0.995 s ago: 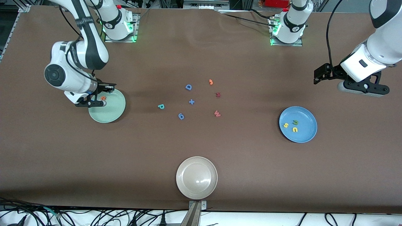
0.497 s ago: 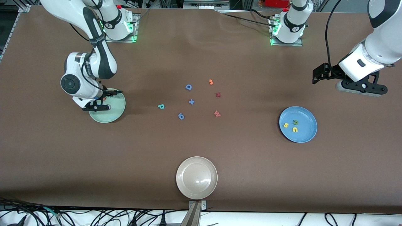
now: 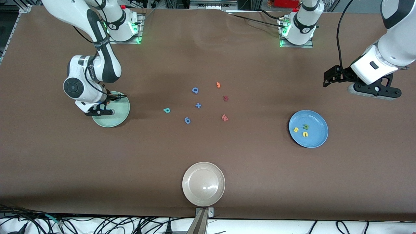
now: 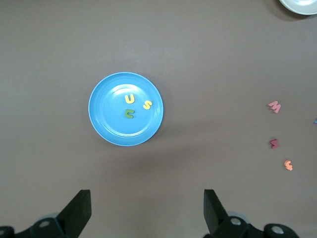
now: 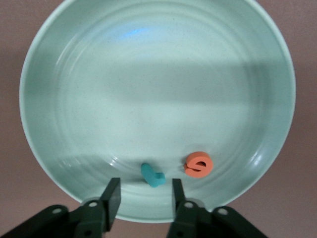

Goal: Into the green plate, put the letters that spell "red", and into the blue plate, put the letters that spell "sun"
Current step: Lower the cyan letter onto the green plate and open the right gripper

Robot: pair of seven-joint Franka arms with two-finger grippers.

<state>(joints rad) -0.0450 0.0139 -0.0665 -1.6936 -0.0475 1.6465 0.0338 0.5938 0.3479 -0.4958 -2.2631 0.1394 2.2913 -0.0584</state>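
My right gripper [image 3: 104, 110] hovers low over the green plate [image 3: 117, 116], open. In the right wrist view the teal "r" [image 5: 152, 175] lies free on the green plate [image 5: 148, 74] just ahead of the right gripper [image 5: 145, 196], and the orange "e" [image 5: 198, 164] lies beside it. The teal "d" [image 3: 166, 110] lies on the table toward the middle. The blue plate [image 3: 317, 138] holds the yellow "s" [image 3: 295, 129], yellow "u" [image 3: 305, 134] and green "n" [image 3: 305, 126]. My left gripper [image 3: 327, 80] waits open, high over the table at the left arm's end.
Loose letters lie mid-table: a blue D [image 3: 195, 90], a blue plus [image 3: 198, 105], a blue "g" shape [image 3: 187, 120], an orange hooked piece [image 3: 218, 85], a dark red piece [image 3: 226, 97] and a red W [image 3: 224, 117]. A beige plate [image 3: 203, 184] sits nearest the front camera.
My right arm shifted a little toward the table's middle over the green plate. Its jaws have opened, and the teal "r" now lies free on the plate. The left arm barely moved.
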